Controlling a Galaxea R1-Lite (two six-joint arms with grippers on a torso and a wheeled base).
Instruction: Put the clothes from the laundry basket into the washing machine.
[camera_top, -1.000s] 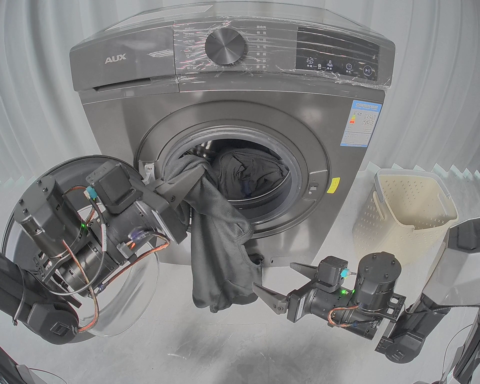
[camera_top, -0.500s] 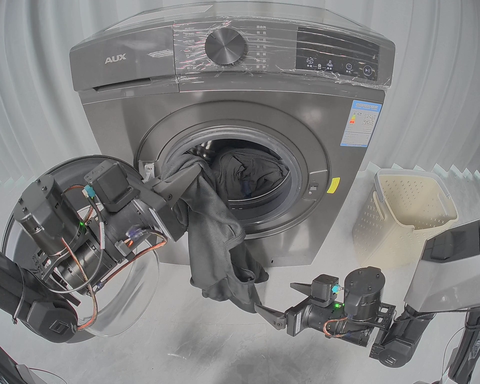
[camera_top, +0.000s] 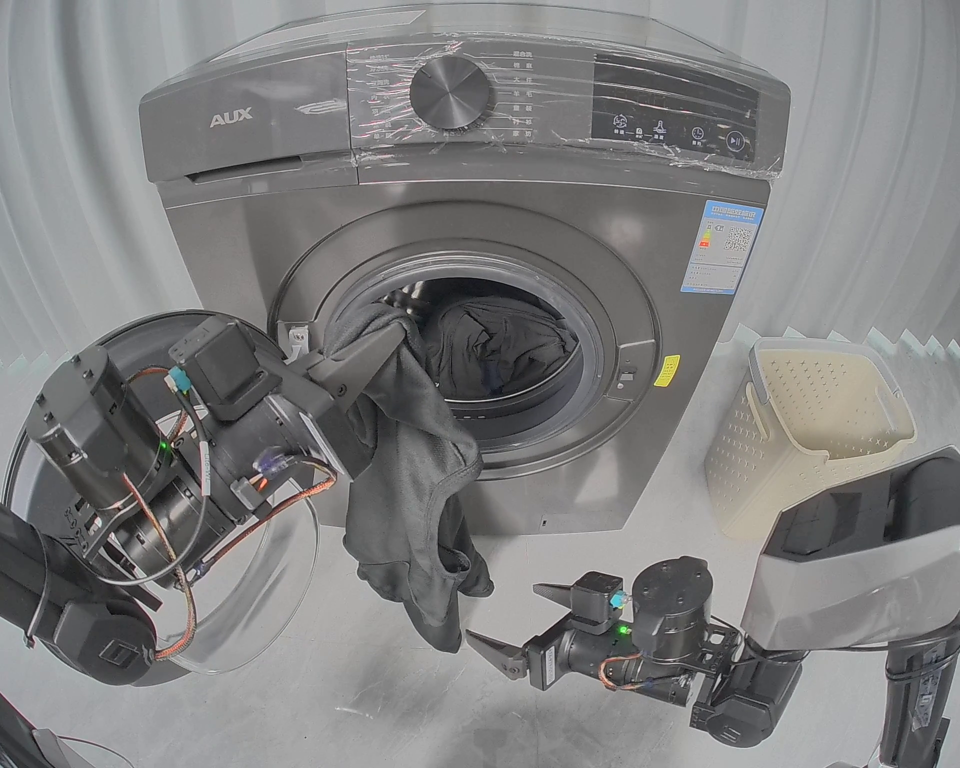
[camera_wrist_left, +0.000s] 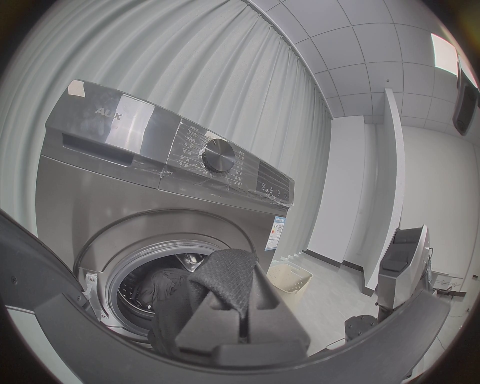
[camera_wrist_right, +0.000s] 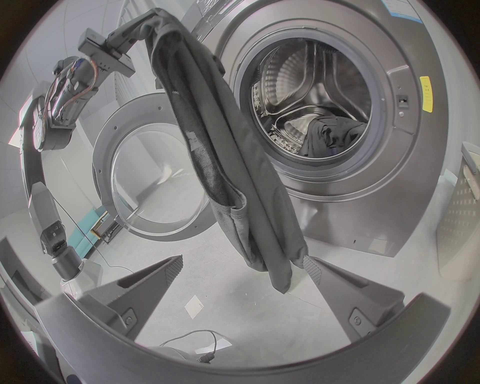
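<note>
Right hand (camera_top: 503, 613) sank; garment (camera_top: 410, 470) top (gripped) hidden.

You see the washing machine (camera_top: 250, 230) from above by head camera; the right wrist camera faces its drum (camera_wrist_right: 310, 95) from low down, the left one from higher up.

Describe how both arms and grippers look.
The left arm and right arm are dark grey to black, with round motor housings, a boxy wrist block with a teal plug, a green light and orange braided cables. The left gripper and right gripper have wedge-shaped grey jaws; the right's show dotted pads. The right arm carries a silver shell higher up.
</note>
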